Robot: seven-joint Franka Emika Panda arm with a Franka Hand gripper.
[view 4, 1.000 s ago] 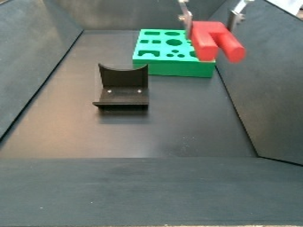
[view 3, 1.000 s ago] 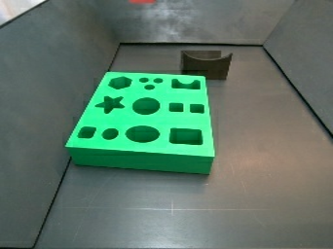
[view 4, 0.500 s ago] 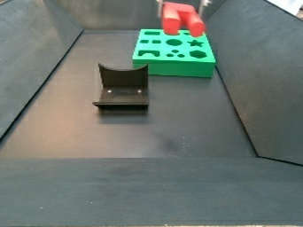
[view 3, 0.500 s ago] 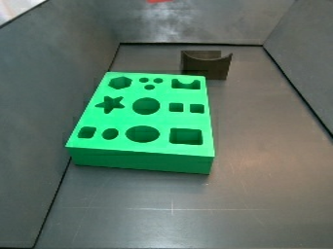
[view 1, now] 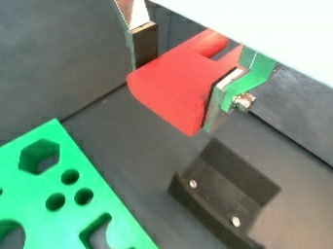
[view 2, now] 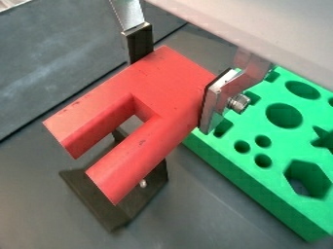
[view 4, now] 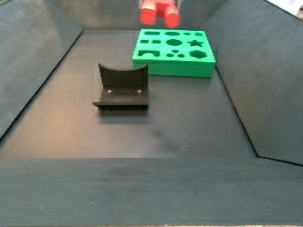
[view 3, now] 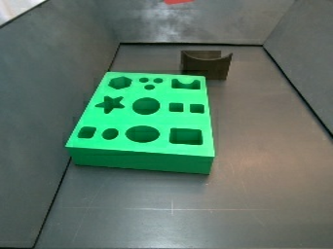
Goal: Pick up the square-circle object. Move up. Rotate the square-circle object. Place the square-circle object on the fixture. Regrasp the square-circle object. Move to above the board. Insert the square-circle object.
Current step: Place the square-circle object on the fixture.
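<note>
My gripper (view 1: 186, 66) is shut on the square-circle object (view 1: 180, 89), a red block with two prong-like legs (view 2: 115, 146). The silver fingers (view 2: 223, 94) press its boxy end from both sides. It hangs high in the air, at the top edge of both side views (view 4: 158, 11) (view 3: 178, 2), and little of the gripper shows there. The dark fixture (view 4: 120, 86) stands on the floor, beneath the object in both wrist views (view 1: 229, 191). The green board (view 3: 143, 117) lies flat beside it, its cut-out holes open.
Dark sloping walls (view 4: 42, 62) enclose the floor on all sides. The fixture (view 3: 208, 61) sits close to one end wall, a short gap from the board (view 4: 175, 50).
The gripper has carried the red object sideways from beside the board to above the fixture, higher in the side view, and has turned it.
</note>
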